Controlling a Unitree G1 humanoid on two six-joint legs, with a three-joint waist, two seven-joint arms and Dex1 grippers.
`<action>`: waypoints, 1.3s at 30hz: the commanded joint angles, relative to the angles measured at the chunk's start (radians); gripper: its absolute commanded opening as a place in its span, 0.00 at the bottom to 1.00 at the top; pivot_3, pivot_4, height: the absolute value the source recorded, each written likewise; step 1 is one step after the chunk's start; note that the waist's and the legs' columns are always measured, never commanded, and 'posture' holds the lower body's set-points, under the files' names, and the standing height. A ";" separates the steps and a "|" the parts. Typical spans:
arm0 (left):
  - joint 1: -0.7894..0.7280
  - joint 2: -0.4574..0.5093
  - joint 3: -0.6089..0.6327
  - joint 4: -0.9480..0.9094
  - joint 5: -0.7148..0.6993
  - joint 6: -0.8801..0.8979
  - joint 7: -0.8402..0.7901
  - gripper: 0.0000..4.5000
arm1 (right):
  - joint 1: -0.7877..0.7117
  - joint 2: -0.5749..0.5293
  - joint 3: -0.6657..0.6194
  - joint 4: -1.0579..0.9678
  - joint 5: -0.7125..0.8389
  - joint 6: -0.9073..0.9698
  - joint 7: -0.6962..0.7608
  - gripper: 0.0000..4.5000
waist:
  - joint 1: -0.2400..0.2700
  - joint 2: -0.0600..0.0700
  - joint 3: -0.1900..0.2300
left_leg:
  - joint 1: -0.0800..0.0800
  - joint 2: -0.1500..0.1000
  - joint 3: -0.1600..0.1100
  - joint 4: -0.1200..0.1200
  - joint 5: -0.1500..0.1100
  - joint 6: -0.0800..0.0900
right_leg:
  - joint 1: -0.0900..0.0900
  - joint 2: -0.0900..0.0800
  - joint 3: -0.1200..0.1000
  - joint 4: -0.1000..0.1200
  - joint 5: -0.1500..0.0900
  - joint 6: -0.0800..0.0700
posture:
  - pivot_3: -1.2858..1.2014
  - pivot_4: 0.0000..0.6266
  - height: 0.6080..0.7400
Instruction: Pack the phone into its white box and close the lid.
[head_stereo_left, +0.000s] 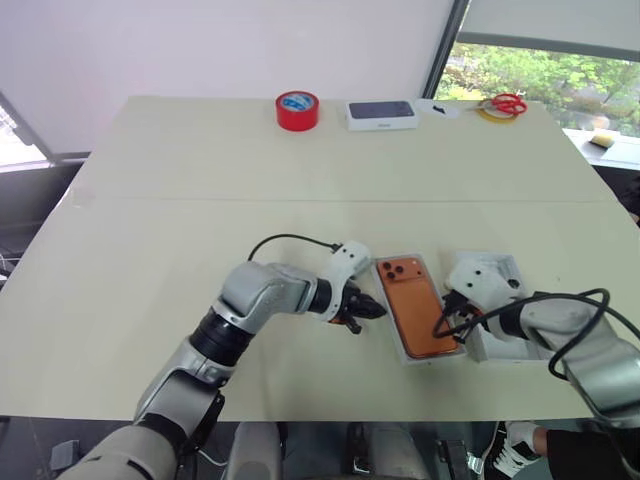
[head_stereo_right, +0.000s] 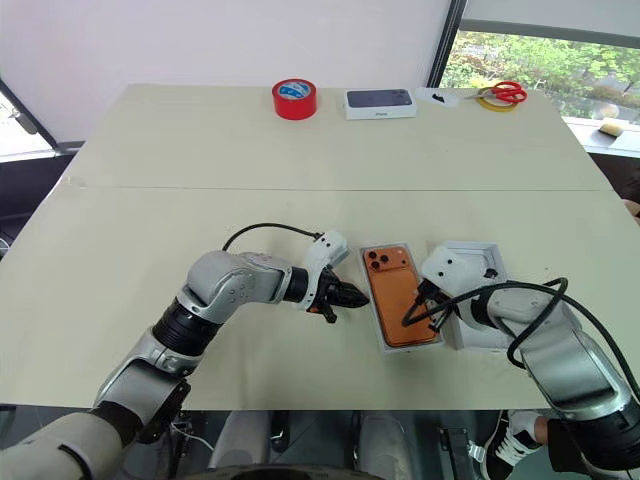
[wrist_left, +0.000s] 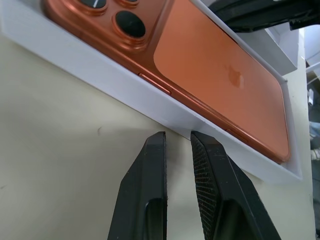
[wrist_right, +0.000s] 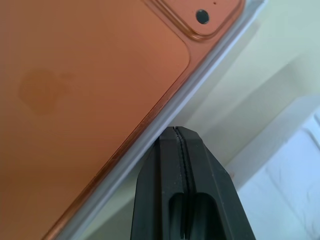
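Where the table (head_stereo_left: 150, 200) nears its front edge, we list the phone (head_stereo_left: 414, 300) lying back-up in the box (wrist_left: 100, 70), the lid (head_stereo_left: 497, 345) just beside; our left gripper (head_stereo_left: 362, 312) narrowly parted, empty; our right gripper (wrist_right: 176, 137) pressed closed at the box rim.
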 joint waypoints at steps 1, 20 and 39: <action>-0.012 -0.036 -0.008 0.003 0.013 -0.013 -0.026 0.19 | 0.021 -0.004 -0.009 -0.069 0.040 -0.010 0.023 0.00 | 0.001 0.000 0.000 | 0.000 0.000 0.000 0.000 0.000 0.000 | 0.000 0.000 0.000 0.000 0.000 0.000 | 0.52 0.24 0.93; 0.044 0.048 0.125 -0.076 0.021 -0.003 -0.061 0.18 | 0.111 -0.115 -0.287 -0.104 0.122 -0.007 0.108 0.51 | -0.005 0.000 0.000 | 0.001 0.000 -0.001 0.000 0.000 0.000 | 0.000 0.000 0.000 0.000 0.000 0.000 | 0.52 0.24 0.93; 0.247 0.303 0.074 -0.303 0.192 -0.715 -0.435 0.18 | -0.176 0.107 -0.324 0.007 0.300 0.680 -0.152 0.74 | -0.002 0.002 -0.001 | 0.000 0.000 0.000 0.000 0.000 0.000 | 0.000 -0.001 0.000 0.001 0.000 0.000 | 0.52 0.24 0.93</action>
